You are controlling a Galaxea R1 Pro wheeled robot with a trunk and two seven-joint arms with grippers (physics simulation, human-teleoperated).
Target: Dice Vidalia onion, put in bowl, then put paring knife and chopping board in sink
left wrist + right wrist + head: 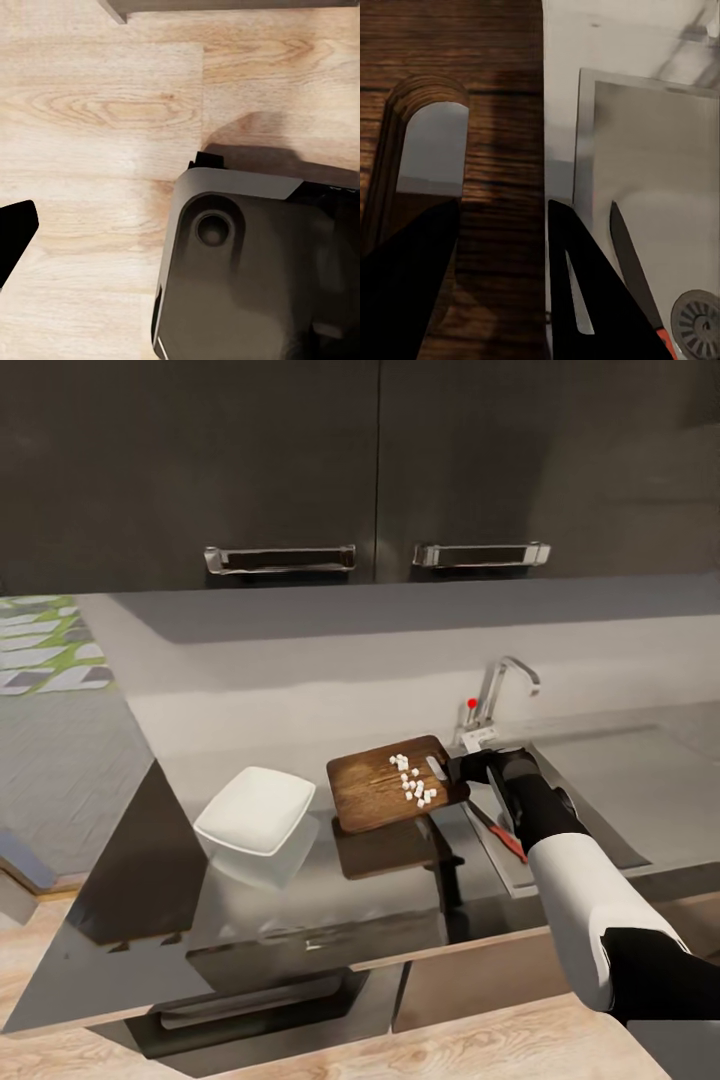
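So the right gripper (462,768) has the chopping board (385,792) pinched by its handle end, one finger poking through the slot hole and the other on the outside edge, jaws closed down on the wood between them. The board looks lifted off the countertop (300,920), since there's a dark reflection of it sitting on the glossy grey surface underneath, and it's tipped a little. A scatter of small white diced onion pieces (413,778) is riding on top of the board, bunched toward the handle end. The white squarish bowl (256,809) sits on the counter just to the left of the board, not touching it, and I can't see anything inside it. The paring knife (497,833) is down in the sink (640,780), red handle toward the front edge and dark blade pointing back, right under the robot's forearm. From the right wrist view you get the wood grain and the slot (431,150) up close, the knife blade (626,255) lying on the steel basin floor, and the round drain (699,321) beside it. The chrome faucet (500,695) with its red dot stands behind the board. The left wrist view is aimed at the pale wood floor (97,112) and the robot's dark base (255,270); a bit of black finger (13,232) shows at the edge, but I can't tell whether that gripper is open or closed.
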